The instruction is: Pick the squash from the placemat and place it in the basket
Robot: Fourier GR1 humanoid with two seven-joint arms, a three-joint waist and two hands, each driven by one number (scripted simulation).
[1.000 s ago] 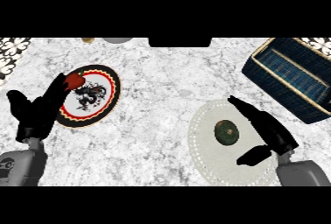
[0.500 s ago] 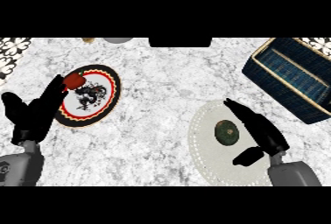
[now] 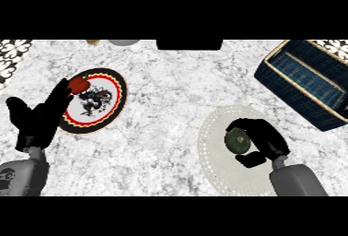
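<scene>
Because the squash [image 3: 238, 140] lies flat on the pale placemat [image 3: 221, 175], I have brought my right hand [image 3: 262, 140] in from its right side, fingers arched over its top edge and thumb hooked beneath, so I am curled round it, though it rests on the mat; the lift is not yet made; the basket [image 3: 309, 83] waits up and to the right, well apart, so the carry goes that way; my left hand [image 3: 37, 120] rests with fingers straight beside the patterned plate [image 3: 95, 101] and its red fruit [image 3: 79, 85], out of the way.
</scene>
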